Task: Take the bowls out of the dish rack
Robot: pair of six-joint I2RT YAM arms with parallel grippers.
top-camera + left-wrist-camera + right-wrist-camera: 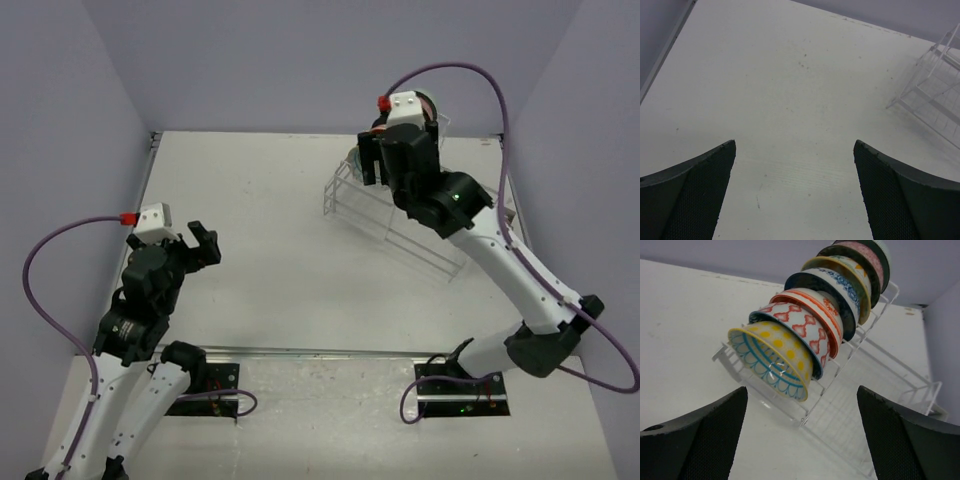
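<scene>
Several patterned bowls stand on edge in a row in the raised slotted part of the clear wire dish rack (865, 410). The nearest bowl (772, 362) is yellow-dotted with blue scallops inside. Behind it are a red-net bowl (802, 330), a red-orange bowl (820, 302), a blue-patterned bowl (837, 285) and more. My right gripper (801, 405) is open and empty, just short of the nearest bowl. In the top view it (372, 165) hovers over the far-left end of the rack (400, 225) and hides most bowls. My left gripper (197, 243) is open and empty, far left of the rack.
The rack's long lower section (430, 250) runs toward the right wall under my right arm. A corner of the rack (935, 95) shows at the right of the left wrist view. Purple walls close off the back and both sides of the white table (270, 230).
</scene>
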